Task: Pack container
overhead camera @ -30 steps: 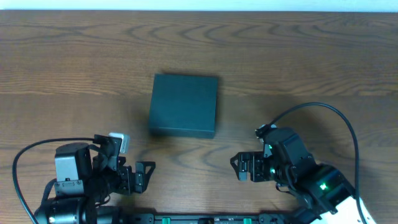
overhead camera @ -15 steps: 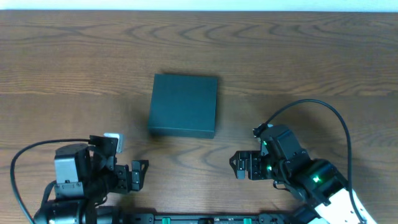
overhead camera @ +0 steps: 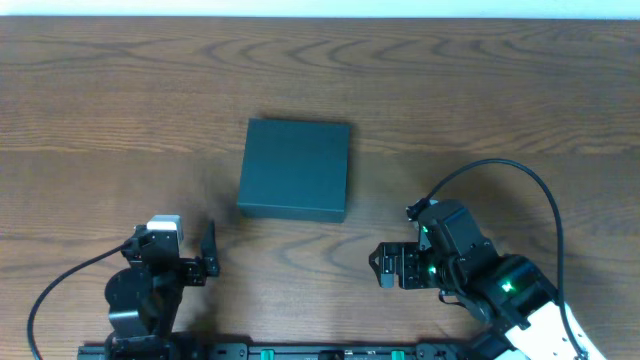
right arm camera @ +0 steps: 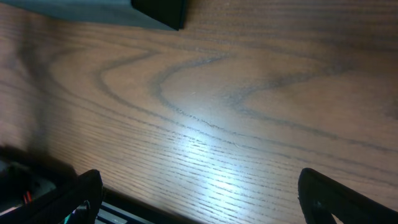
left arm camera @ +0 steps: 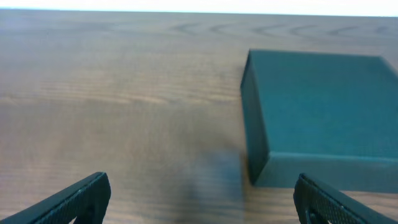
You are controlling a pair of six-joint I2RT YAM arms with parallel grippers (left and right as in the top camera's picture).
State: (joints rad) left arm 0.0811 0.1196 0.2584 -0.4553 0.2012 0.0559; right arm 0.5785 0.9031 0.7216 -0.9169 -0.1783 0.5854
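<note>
The worktop (overhead camera: 500,90) carries one closed box (overhead camera: 296,168) at its middle, nearly square, so no long axis matters. It lies ahead and to the right of the left tool (left arm camera: 200,196), whose fingers stand wide apart and empty. The right tool (overhead camera: 383,268), also spread and empty, points mostly down at bare table off the box's near right corner. The left looks better aimed. Which edge is the hinge is not readable, and nothing to pack is in view.
</note>
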